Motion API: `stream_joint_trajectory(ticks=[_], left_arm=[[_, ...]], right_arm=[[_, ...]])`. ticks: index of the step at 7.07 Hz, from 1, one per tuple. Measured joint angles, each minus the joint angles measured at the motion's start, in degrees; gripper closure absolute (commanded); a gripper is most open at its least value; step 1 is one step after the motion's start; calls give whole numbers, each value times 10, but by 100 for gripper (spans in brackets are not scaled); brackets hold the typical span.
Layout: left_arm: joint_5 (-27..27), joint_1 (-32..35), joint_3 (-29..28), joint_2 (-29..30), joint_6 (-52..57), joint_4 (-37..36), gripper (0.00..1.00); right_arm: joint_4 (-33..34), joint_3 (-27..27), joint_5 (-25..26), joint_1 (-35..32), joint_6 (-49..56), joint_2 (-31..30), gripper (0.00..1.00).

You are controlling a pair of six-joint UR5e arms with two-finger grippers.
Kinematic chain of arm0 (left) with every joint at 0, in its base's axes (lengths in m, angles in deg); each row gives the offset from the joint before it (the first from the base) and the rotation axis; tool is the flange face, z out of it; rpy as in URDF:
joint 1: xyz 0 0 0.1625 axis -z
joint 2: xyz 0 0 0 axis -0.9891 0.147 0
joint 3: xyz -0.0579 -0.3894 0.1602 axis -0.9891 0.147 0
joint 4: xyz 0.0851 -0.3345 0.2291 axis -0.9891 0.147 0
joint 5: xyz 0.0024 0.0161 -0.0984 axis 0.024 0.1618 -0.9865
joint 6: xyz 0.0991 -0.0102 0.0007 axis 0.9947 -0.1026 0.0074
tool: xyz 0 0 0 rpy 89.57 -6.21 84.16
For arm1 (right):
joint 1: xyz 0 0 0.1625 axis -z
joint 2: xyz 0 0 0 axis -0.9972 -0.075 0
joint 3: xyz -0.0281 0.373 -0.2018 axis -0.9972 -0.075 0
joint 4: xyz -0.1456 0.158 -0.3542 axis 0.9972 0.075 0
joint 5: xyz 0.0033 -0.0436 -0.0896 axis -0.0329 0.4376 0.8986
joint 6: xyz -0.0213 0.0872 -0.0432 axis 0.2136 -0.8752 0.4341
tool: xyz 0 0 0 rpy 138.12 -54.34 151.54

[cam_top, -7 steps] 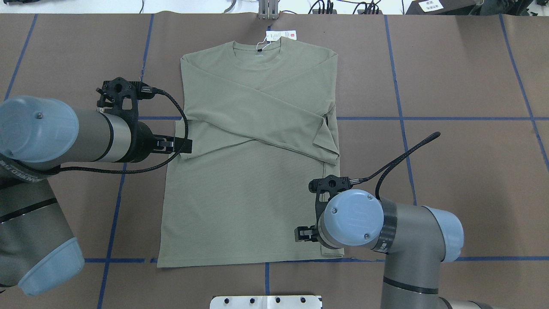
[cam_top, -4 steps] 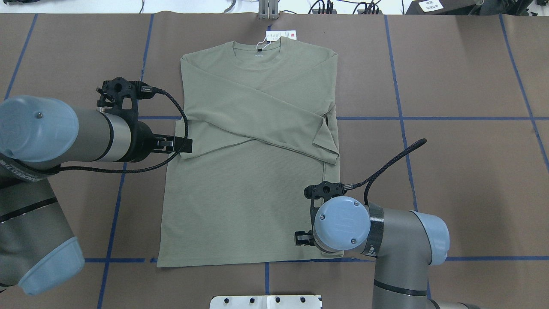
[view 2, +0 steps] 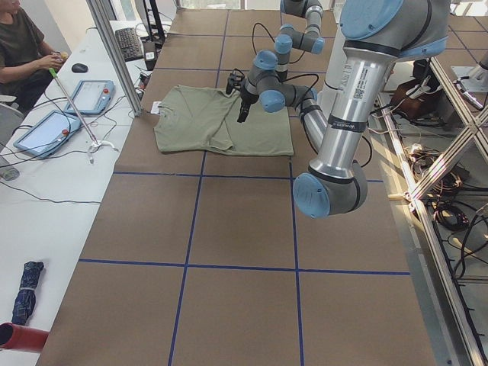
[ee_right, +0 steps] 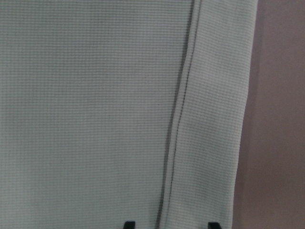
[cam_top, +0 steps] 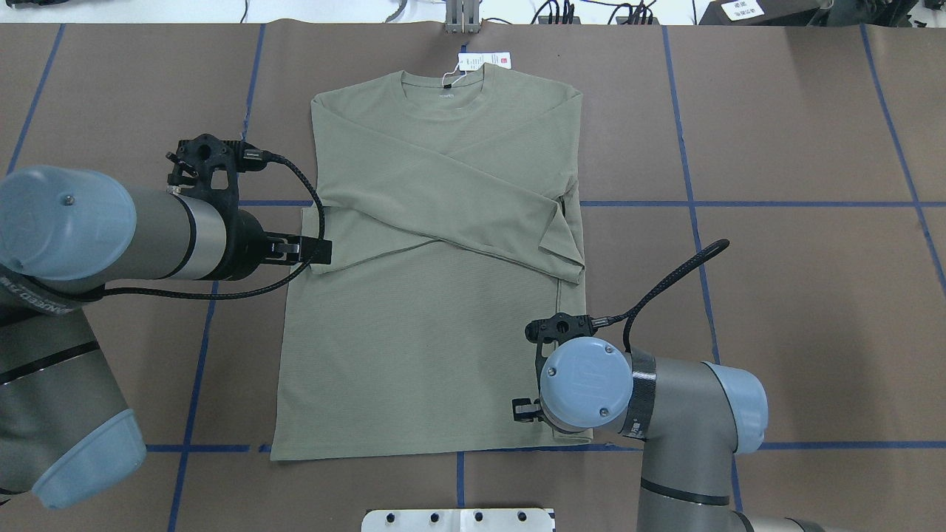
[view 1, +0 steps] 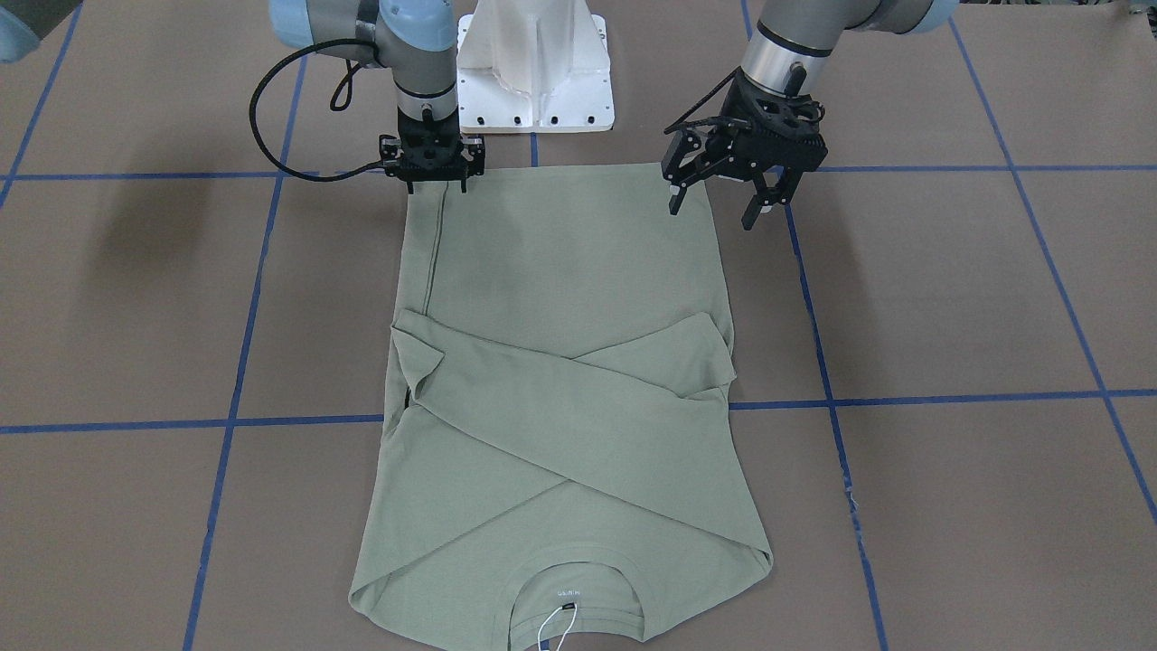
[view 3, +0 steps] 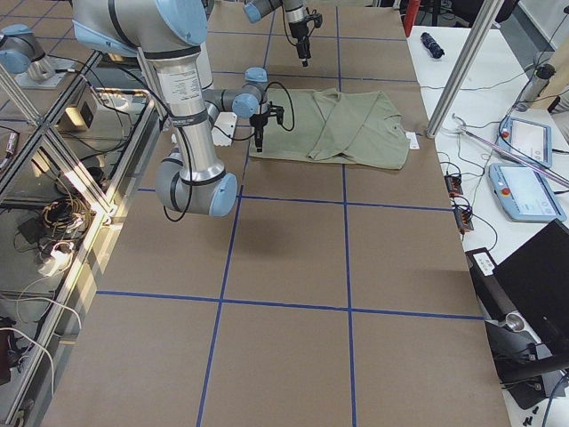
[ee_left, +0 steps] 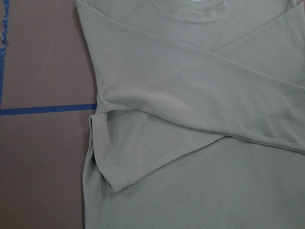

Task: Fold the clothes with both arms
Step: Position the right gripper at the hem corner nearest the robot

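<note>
While both arms stand over the shirt [cam_top: 421,332], you will find neither claw holding anything.

Shirt: it lies flat near the middle of the surface [cam_top: 776,133], front up. The collar points to the far edge, away from the robot, and the hem lies toward the robot's edge. Both sleeves [cam_top: 443,199] are folded in and cross over the chest. The white hang tag [cam_top: 484,60] lies on the surface just beyond the collar.

Right claw [view 1: 432,185]: it points straight down, low over the hem corner on the robot's right. Its wrist camera shows two black fingertips [ee_right: 129,224] set apart, with the shirt's side seam running between them. The cloth under them lies flat. The jaws are parted and grip nothing (whether the tips touch the cloth cannot be told).

Left claw [view 1: 711,215]: it hangs raised by the shirt's left side edge, close to the folded-in cuff. Its jaws are spread wide and hold nothing. Its wrist camera looks down on the crossed sleeves and collar.

Blue tape lines [cam_top: 739,203] grid the surface, and one passes under the shirt.
</note>
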Motion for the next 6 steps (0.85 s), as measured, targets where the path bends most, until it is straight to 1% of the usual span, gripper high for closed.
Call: stream_joint_trajectory(ticks=[4,5,6], left_arm=[[0,0,-19,1,-2,33,0],[0,0,-19,1,-2,34,0],[0,-1,-19,1,-2,35,0]], right_arm=[[0,-5,-2,1,0,-1,41],[0,-7,-2,2,-1,0,54],[0,-8,-3,2,-2,0,74]])
